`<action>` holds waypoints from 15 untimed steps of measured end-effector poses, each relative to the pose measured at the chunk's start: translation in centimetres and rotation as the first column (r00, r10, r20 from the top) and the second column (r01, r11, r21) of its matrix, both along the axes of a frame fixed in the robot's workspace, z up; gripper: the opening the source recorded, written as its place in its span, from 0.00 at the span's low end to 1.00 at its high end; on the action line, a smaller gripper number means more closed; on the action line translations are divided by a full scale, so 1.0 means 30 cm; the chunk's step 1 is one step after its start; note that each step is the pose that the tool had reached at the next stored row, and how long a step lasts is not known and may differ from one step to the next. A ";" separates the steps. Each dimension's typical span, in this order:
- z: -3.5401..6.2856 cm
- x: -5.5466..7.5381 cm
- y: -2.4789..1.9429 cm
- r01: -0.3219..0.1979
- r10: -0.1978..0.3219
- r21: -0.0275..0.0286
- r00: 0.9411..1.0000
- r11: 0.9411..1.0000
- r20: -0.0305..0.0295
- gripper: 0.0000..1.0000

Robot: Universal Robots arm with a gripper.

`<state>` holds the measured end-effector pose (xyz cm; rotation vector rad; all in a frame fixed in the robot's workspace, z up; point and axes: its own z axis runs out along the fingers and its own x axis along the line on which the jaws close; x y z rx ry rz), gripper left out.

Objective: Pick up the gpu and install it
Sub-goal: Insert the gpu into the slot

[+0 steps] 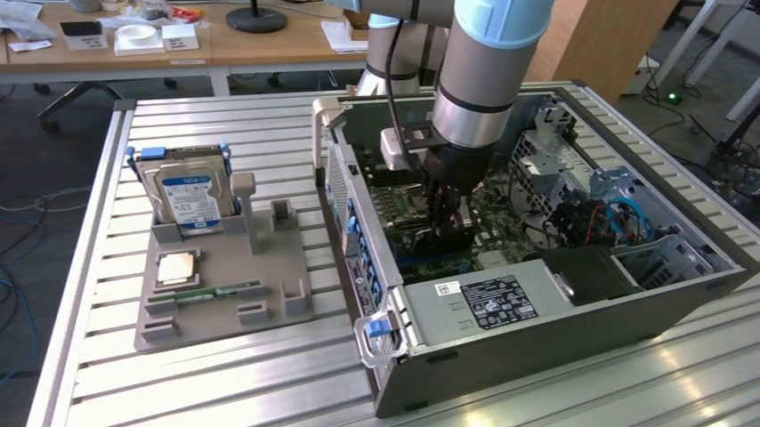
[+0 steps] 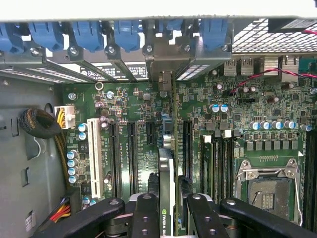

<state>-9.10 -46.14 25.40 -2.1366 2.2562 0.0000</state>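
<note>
black fingers [image 2: 148, 218] sit pinched on either side of the gpu [image 2: 167, 163], and the card stands on edge between them, its thin edge facing the wrist camera with nvidia lettering showing near the pads. the gripper [image 2: 169, 218] is clamped on it, no gap visible between pads and card. the far end of the gpu, with its metal bracket, reaches the row of blue slot clips [image 2: 128, 34] at the rear wall of the computer case [image 1: 665, 307]. the card runs down the green motherboard [image 2: 213, 124], lined up among the long dark expansion slots [image 2: 132, 158], with a white slot [image 2: 93, 156] a little further off to one side; whether it is seated in a slot i cannot tell. on the other side of the gpu sits the open cpu socket [image 2: 267, 191] in its metal frame.

out in the exterior view the gripper [image 1: 449, 233] is deep inside the computer case, the arm [image 1: 481, 80] coming straight down over it. the case lies open on its side on the slatted aluminium table [image 1: 214, 391], grey power supply [image 1: 493, 302] at its near end. beside the case, toward the exterior view's left, is a grey parts holder [image 1: 226, 307] carrying the hard drive [image 1: 190, 197] upright, a cpu chip [image 1: 176, 269] lying flat, and a small green memory stick [image 1: 220, 292].
</note>
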 end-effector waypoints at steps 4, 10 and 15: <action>0.000 0.000 0.000 0.000 0.000 0.000 1.000 1.000 0.000 0.33; 0.021 0.000 0.000 0.000 0.000 0.000 1.000 1.000 0.000 0.40; 0.091 0.000 0.000 0.000 0.000 0.000 1.000 1.000 0.000 0.40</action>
